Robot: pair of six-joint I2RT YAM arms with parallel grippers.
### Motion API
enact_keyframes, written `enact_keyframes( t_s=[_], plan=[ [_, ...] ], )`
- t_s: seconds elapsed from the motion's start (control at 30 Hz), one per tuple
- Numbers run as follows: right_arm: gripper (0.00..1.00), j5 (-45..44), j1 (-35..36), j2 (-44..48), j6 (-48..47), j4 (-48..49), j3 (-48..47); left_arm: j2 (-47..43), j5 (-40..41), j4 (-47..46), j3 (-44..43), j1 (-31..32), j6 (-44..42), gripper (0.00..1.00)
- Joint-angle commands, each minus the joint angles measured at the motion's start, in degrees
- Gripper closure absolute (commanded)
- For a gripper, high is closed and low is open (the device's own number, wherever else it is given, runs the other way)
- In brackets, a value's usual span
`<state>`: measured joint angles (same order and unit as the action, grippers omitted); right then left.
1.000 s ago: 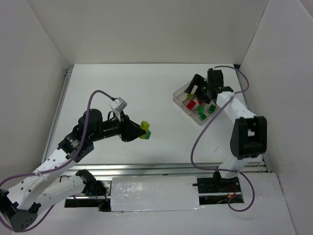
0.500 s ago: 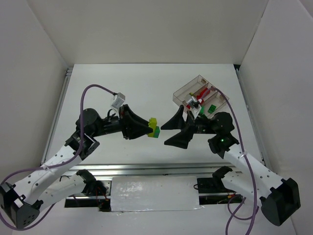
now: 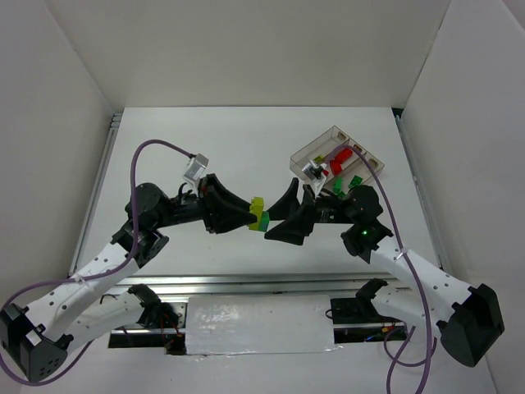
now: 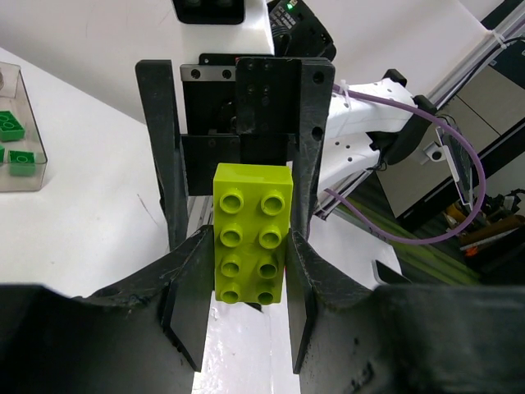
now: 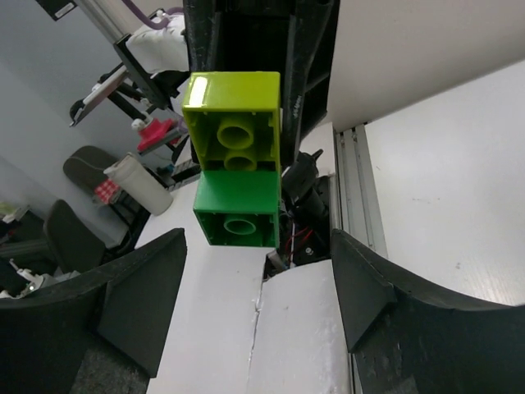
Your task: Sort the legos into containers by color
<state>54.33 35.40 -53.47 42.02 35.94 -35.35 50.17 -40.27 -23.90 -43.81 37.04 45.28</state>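
Containers (image 3: pixel 316 148) near the table's (image 3: pixel 205 139) right edge held red bricks (image 3: pixel 338 156) and green bricks (image 3: pixel 356 181). Left of them, left gripper (image 3: pixel 248 215) pinched yellow-green brick (image 4: pixel 253 234); right gripper (image 3: pixel 269 223) spread around it.

Top view: bright, even, diffuse light; faint soft shadows on the white worktop (image 3: pixel 230 148), no glare. Wrist views: yellow-green brick (image 4: pixel 253 234) sharp, with a small highlight on its edge in the right wrist view. Dark foreground soft, backgrounds mildly blurred.

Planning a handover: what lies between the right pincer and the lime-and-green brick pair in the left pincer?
Nothing: the right wrist view shows bare air between the right pincer and the brick pair gripped by the left pincer.
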Motion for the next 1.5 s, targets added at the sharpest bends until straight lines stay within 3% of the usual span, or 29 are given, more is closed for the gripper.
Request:
enact_keyframes(
  t_s=[0.0, 0.03, 0.13, 0.2, 0.23, 0.27, 0.3, 0.43, 0.6, 0.7, 0.8, 0.83, 0.97, 1.17, 1.27, 1.33, 1.37, 1.4, 1.47],
  plan=[
    [0.23, -1.3, 1.7, -0.3, -0.6, 1.7, -3.7, 0.3, -0.5, -3.5, 0.4, -0.3, 0.1, 1.00],
    [0.24, -1.5, 1.9, -0.3, -0.7, 1.6, -3.8, 0.3, -0.5, -3.6, 0.6, -0.3, 0.1, 1.00],
    [0.39, -1.8, 2.5, -0.5, -1.8, 0.6, -4.5, 0.5, -0.5, -3.6, 0.6, -0.3, 0.0, 1.00],
    [0.53, -1.9, 2.4, -0.8, -2.1, 0.5, -4.6, 0.6, -1.0, -3.6, 0.7, -0.3, 0.0, 1.00],
    [0.80, -1.8, 2.4, -0.8, -2.2, 0.7, -4.7, 0.5, -1.1, -3.5, 0.7, -0.3, -0.1, 1.00],
    [0.99, -2.0, 2.4, -0.8, -2.5, -0.3, -4.8, 0.5, -1.0, -3.3, 0.8, -0.3, -0.3, 1.00],
    [1.00, -2.6, 2.5, -0.5, -4.1, -1.5, -4.9, 0.3, -0.5, -2.2, 0.7, -0.2, -0.8, 1.00],
    [1.00, -9.2, 1.0, 2.6, -14.7, -11.5, -0.7, -3.5, 4.3, 5.8, -1.4, -0.4, -5.3, 1.00],
    [1.00, -3.4, -14.1, 1.6, -8.7, -4.9, 7.7, -7.8, 10.9, 15.3, -4.6, -1.0, -11.0, 1.00],
    [1.00, -7.5, -21.4, 1.5, -10.3, -11.1, 8.2, -7.9, 13.1, 18.0, -5.6, -1.2, -12.1, 1.00],
    [1.00, -39.4, -24.9, -2.8, -9.6, -34.7, -1.3, -7.6, 16.3, 21.5, -6.4, -1.3, -13.4, 1.00],
    [1.00, -51.6, -26.5, -8.3, -6.7, -45.5, -4.0, -7.5, 18.8, 23.6, -6.4, -1.2, -13.9, 1.00],
    [1.00, -61.6, -33.3, -17.7, -5.3, -53.5, -11.4, -6.7, 20.7, 26.2, -5.6, -1.4, -14.3, 1.00],
    [0.98, -66.7, -37.0, -29.0, -5.2, -59.0, -23.0, -4.0, 25.0, 30.5, -6.3, -1.5, -15.4, 1.00],
    [0.91, -66.5, -37.9, -34.1, -5.5, -60.2, -27.5, -2.0, 26.0, 31.8, -7.3, -1.6, -15.9, 1.00],
    [0.81, -65.0, -38.3, -37.1, -6.0, -60.5, -29.9, -1.4, 26.6, 32.1, -7.6, -1.6, -16.3, 1.00],
    [0.73, -64.4, -38.6, -37.8, -6.2, -60.4, -30.6, -1.0, 26.6, 32.0, -7.7, -1.8, -16.4, 1.00],
    [0.54, -64.0, -38.6, -38.4, -6.5, -59.9, -31.5, -0.3, 26.6, 31.8, -7.8, -1.8, -16.4, 1.00],
    [0.42, -63.0, -38.7, -40.3, -6.6, -60.1, -33.8, 0.9, 26.5, 31.6, -8.3, -1.9, -16.7, 1.00]
  ],
)
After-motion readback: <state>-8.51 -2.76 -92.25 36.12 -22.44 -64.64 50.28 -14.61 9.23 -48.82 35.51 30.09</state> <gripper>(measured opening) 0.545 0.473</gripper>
